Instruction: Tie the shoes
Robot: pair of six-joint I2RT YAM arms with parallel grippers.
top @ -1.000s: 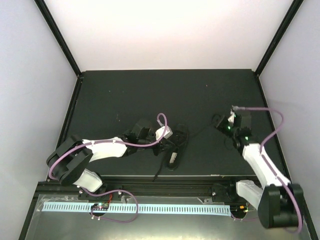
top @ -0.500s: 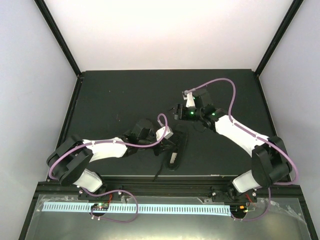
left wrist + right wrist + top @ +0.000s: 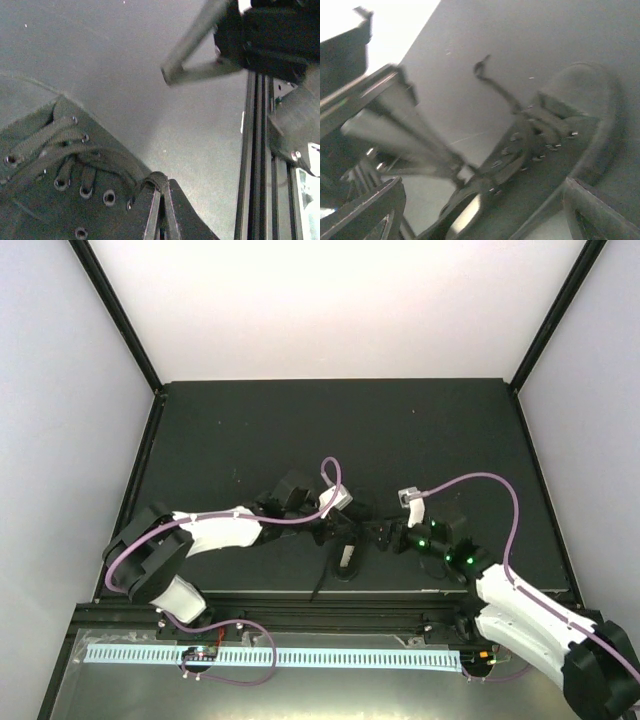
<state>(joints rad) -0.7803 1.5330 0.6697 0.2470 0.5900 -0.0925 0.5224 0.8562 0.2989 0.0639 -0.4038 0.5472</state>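
Dark matte surface [image 3: 250, 430] fills a white-walled booth in the overhead view. The black shoe [image 3: 347, 542] lies near its front edge, between the two arms. The left arm [image 3: 215, 530] reaches in from the left, with the left jaws at the lacing. The right arm [image 3: 520, 600] comes from the right, its right jaws just beside the shoe's other flank.

From the left wrist, the eyelets and crossed lacing sit at lower left. The left jaws are clenched, their fingers [image 3: 160, 215] pressed together, and a lace [image 3: 115, 157] appears to run into the tips. Across bare surface the right jaws stand released in a V, with nothing between them. The frame rail [image 3: 255, 165] runs close behind.

The right wrist view is blurred. Its fingers [image 3: 370, 210] are spread wide at the bottom corners, with the shoe ahead and a loose lace end [image 3: 492, 85] trailing onto the surface beyond it.

Several things could go wrong. The lace is thin and black on black, so the right jaws could close on the shoe's upper or on nothing. Both arms crowd one small shoe, so a careless approach risks a knock between them. The shoe looks light, and a pull from the left could drag or tip it instead of tightening the lace. The strand could also slip from those clenched tips
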